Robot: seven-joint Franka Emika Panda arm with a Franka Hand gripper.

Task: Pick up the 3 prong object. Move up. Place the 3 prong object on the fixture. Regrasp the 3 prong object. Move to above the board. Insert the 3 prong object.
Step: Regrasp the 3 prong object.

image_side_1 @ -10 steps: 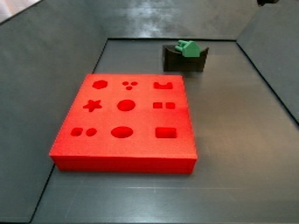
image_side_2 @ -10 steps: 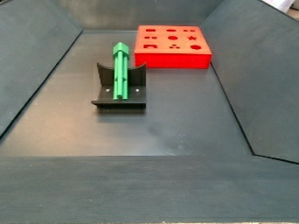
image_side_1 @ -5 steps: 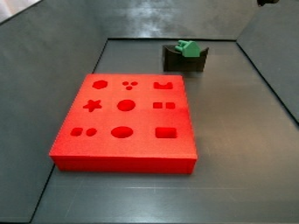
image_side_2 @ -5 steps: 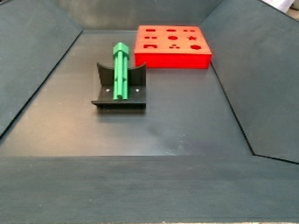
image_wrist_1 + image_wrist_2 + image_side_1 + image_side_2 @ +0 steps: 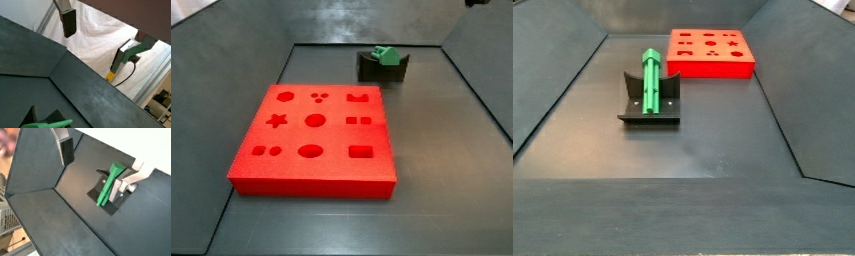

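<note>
I'm looking at a lab test cell: a dark walled bin (image 5: 687, 150) holding only the red board (image 5: 315, 135), the fixture and the green peg on it. White sheeting (image 5: 107, 35) and a yellow-tagged cable (image 5: 120, 76) hang beyond. The gripper (image 5: 100, 163) hovers well above, its fingers (image 5: 65, 150) empty.

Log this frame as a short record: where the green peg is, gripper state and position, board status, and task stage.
peg: 3 prong object lies on the fixture, apart from the board
gripper: gripper open, nothing between the fingers, raised above the fixture; out of both side views
board: board flat on the floor, its holes unfilled
stage: peg placed on fixture; regrasp not yet done
</note>
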